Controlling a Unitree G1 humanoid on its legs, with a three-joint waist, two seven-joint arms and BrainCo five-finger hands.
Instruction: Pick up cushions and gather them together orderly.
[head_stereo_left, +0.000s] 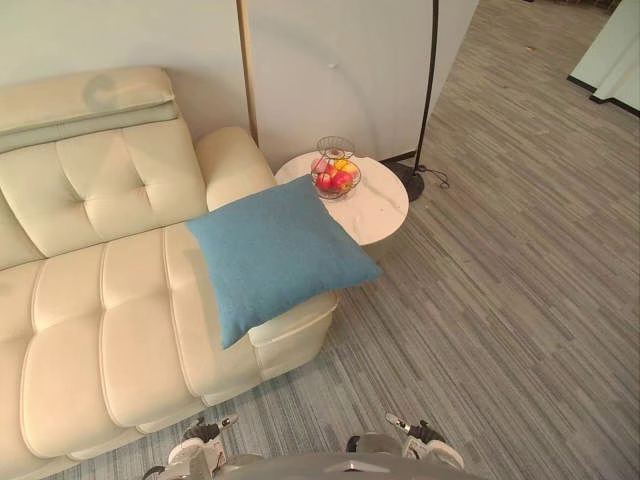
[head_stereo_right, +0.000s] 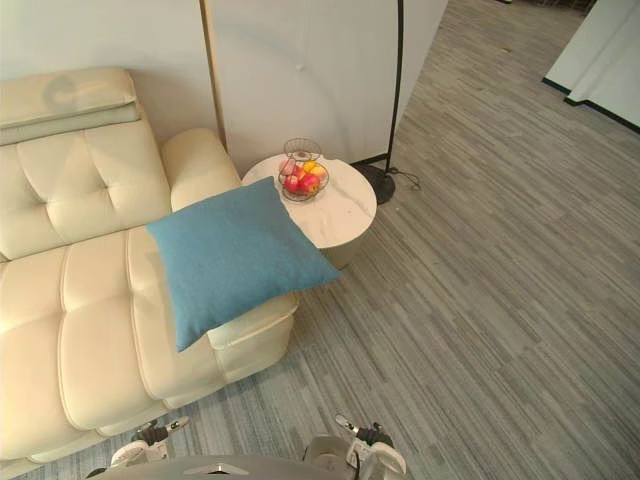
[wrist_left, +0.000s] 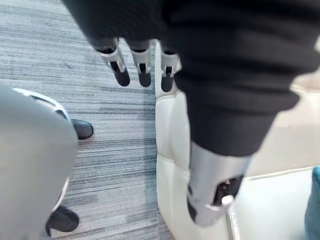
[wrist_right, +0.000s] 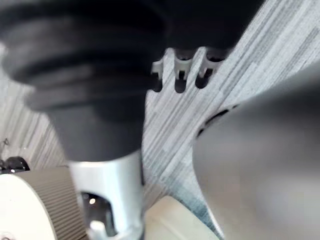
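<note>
A blue square cushion (head_stereo_left: 272, 250) lies tilted on the right end of the cream leather sofa (head_stereo_left: 90, 300), its corner hanging over the armrest toward the side table. My left hand (wrist_left: 142, 67) hangs beside the sofa's front, fingers straight and holding nothing; a sliver of the blue cushion (wrist_left: 315, 200) shows past its thumb. My right hand (wrist_right: 182, 72) hangs over the grey floor, fingers relaxed and empty. Both hands are well short of the cushion.
A round white side table (head_stereo_left: 385, 215) stands against the sofa's right end, carrying a wire basket of fruit (head_stereo_left: 335, 172). A black floor lamp (head_stereo_left: 429, 100) rises behind it. Striped grey carpet (head_stereo_left: 500, 300) spreads to the right and front.
</note>
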